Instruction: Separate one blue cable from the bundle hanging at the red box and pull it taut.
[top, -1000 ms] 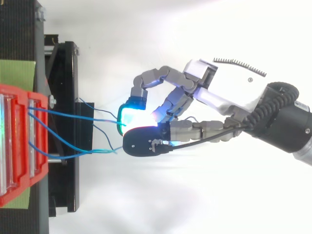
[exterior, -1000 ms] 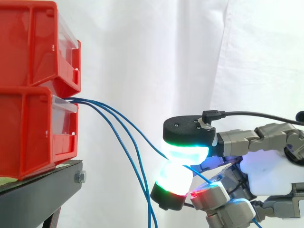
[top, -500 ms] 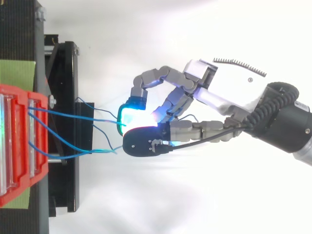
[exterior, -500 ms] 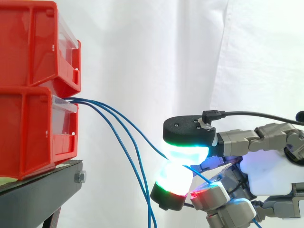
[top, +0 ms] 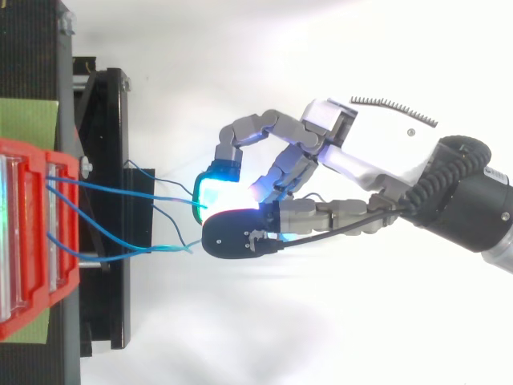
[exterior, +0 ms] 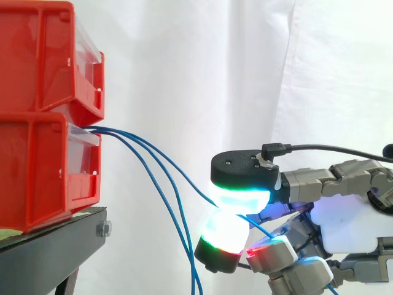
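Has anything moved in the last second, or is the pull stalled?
Nothing has visibly changed. The hand stays in the same place, pinching one blue cable between two glowing pads. The cable's line from the lower red bin looks the same as before.

Side view: cables [exterior: 110, 130] run off the bottom edge; bins [exterior: 37, 160] cut at left. Where the hand [exterior: 347, 230] pinches one cable, pads [exterior: 239, 196] hide it.
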`<state>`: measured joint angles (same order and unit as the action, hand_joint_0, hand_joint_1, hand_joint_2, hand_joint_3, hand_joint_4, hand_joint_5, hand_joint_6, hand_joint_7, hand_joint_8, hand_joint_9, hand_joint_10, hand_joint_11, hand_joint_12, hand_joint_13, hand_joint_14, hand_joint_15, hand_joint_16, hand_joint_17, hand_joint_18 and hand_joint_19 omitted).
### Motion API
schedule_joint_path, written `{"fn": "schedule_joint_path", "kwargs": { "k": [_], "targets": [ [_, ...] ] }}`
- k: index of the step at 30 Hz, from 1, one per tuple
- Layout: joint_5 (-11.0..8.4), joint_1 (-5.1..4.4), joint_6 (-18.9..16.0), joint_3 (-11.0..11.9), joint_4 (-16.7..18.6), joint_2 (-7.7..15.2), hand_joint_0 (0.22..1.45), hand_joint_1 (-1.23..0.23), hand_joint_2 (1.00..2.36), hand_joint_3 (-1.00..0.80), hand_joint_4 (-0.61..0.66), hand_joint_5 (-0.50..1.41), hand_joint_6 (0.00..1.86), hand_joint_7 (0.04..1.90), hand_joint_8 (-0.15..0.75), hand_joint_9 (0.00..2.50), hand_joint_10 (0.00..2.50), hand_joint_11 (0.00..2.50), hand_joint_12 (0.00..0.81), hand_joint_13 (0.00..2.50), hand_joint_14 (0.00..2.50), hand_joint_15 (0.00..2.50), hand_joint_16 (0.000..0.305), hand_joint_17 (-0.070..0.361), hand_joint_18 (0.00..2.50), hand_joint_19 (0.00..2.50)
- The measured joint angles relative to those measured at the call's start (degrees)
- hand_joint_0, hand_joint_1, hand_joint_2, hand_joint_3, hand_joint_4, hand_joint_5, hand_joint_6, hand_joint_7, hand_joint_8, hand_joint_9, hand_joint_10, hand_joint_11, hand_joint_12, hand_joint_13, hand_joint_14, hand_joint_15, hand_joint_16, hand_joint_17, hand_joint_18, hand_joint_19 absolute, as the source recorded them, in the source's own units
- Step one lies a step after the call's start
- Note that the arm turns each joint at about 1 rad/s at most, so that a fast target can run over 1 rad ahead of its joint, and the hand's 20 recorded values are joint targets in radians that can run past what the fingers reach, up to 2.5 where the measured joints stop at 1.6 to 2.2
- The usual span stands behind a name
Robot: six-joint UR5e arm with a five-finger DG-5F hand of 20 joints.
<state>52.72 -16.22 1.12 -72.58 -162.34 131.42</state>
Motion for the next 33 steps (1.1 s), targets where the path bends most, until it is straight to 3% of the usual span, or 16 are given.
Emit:
{"fn": "schedule_joint_path", "kwargs": {
  "k": [11,13,33],
  "targets": [
    [-0.10,0.04,-0.01,0.00,0.00,0.00,0.64,-0.70,1.02,0.07,0.09,-0.20,0.91,1.19,0.388,1.24,0.01,1.34,0.388,1.34,0.01,1.48,0.049,0.110,0.95,0.70],
    [-0.12,0.04,-0.01,0.00,0.00,0.00,0.64,-0.70,1.02,0.07,0.09,-0.20,0.92,1.19,0.389,1.24,0.01,1.33,0.359,1.33,0.01,1.46,0.048,0.108,0.96,0.69],
    [-0.08,0.00,0.02,0.01,0.00,0.02,0.63,-0.70,1.02,0.06,0.10,-0.20,0.91,1.17,0.406,1.26,0.01,1.33,0.412,1.32,0.01,1.45,0.051,0.116,0.97,0.65]
  ]
}}
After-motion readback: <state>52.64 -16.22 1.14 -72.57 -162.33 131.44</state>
